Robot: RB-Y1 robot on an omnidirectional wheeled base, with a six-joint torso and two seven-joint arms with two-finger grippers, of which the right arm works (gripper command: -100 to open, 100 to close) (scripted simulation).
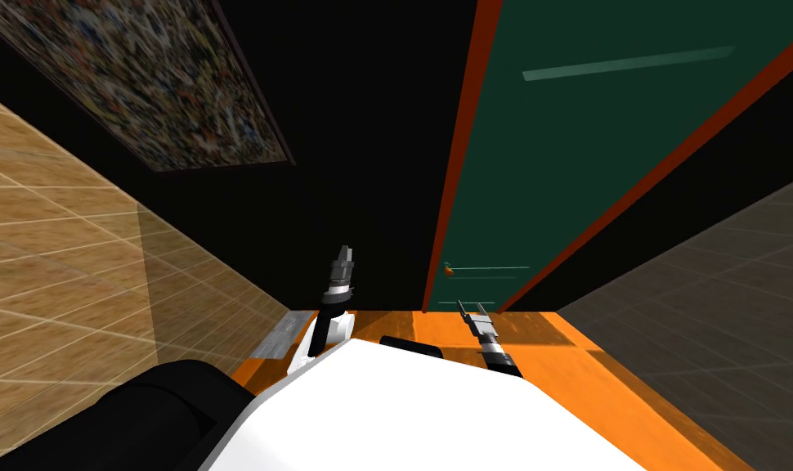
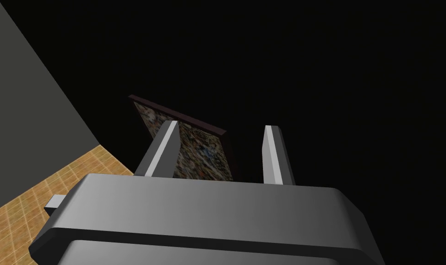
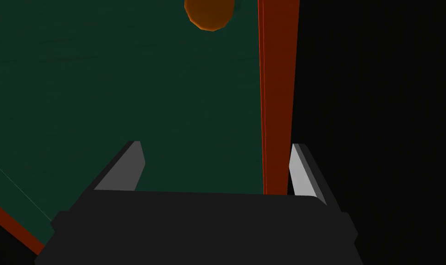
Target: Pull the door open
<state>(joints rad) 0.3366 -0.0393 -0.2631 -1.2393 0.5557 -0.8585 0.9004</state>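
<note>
Door (image 1: 566, 163), dark green rigid panel in red-orange frame (image 1: 456, 163); probably heavy, swinging on hinges. Round orange knob (image 3: 209, 14) at frame-side edge, smooth, likely slippery: sole hold. Right gripper (image 3: 216, 146) short of knob, fingers apart, empty. Left gripper (image 1: 343, 253) well clear of knob, fingers apart.

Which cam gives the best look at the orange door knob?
Right wrist view: the knob is large, ahead of the open right claw, though cropped. Head view has it tiny on the green door. Left wrist faces elsewhere.
</note>
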